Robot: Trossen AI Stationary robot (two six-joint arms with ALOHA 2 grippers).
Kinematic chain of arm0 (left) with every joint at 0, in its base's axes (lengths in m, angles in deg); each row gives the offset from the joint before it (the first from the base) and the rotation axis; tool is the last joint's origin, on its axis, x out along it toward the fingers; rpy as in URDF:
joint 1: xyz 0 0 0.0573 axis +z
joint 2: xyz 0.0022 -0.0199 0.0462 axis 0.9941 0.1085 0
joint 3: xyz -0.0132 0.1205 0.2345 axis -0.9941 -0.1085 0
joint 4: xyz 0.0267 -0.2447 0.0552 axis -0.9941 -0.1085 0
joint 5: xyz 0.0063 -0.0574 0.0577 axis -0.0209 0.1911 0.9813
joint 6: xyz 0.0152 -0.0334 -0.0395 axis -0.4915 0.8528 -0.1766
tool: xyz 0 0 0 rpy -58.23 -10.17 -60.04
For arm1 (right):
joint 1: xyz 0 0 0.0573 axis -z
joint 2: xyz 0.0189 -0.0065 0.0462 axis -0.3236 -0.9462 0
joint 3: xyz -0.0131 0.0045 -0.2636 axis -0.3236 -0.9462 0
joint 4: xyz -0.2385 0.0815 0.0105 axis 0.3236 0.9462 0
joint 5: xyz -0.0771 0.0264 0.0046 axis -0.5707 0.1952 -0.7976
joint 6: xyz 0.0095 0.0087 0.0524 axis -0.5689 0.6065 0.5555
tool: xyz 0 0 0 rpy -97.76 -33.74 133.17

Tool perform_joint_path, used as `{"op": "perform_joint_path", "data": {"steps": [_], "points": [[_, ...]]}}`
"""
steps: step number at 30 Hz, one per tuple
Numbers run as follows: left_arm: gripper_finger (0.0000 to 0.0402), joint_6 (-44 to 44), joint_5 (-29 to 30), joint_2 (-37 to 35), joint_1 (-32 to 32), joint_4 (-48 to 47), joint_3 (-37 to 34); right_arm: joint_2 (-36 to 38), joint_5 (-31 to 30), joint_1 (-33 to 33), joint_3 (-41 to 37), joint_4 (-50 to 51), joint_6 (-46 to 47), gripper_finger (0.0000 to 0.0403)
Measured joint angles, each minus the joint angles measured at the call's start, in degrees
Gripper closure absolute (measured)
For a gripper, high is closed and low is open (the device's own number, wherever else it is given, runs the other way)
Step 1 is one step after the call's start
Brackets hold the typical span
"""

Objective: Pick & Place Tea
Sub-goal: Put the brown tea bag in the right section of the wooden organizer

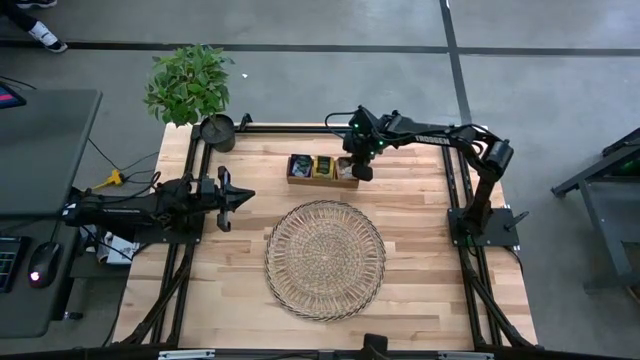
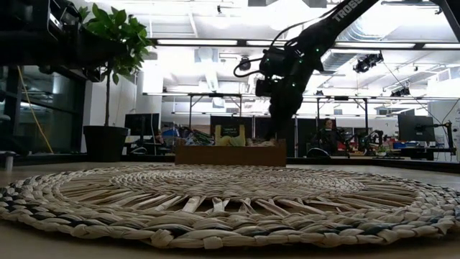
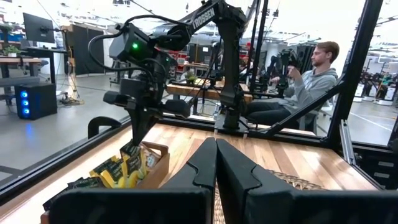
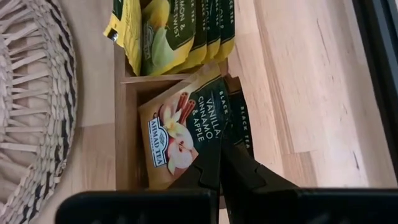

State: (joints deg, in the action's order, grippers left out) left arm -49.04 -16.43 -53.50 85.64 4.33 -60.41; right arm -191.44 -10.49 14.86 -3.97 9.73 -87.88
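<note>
A small wooden box with compartments stands near the table's far edge and holds tea sachets on edge: dark ones, yellow ones, and in its right end compartment a dark green and tan "Vanilla Cinnamon & Apple" sachet. My right gripper reaches down into that end compartment, shut on this sachet. The round woven tray lies flat on the table on the near side of the box, with no sachet on it. My left gripper waits shut, above the table's left part. My right gripper pinches the vanilla sachet's upper edge between its two fingers, coming from above and pointing down. The sachet stands tilted, its lower part still inside the box's end compartment, with more dark sachets beside it.
A potted plant stands at the table's far left corner. Black frame rails run along the table's sides. A person sits beyond the table's right side. Bare wood lies on either side of the tray.
</note>
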Motion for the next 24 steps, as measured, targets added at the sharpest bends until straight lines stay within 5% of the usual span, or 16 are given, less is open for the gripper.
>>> {"op": "perform_joint_path", "data": {"steps": [24], "points": [[0.0396, 0.00, 0.02, 0.00, -0.02, -0.02, -0.01, 4.39, 1.22, -0.16, 0.01, 1.22, 0.41, 0.0395]]}}
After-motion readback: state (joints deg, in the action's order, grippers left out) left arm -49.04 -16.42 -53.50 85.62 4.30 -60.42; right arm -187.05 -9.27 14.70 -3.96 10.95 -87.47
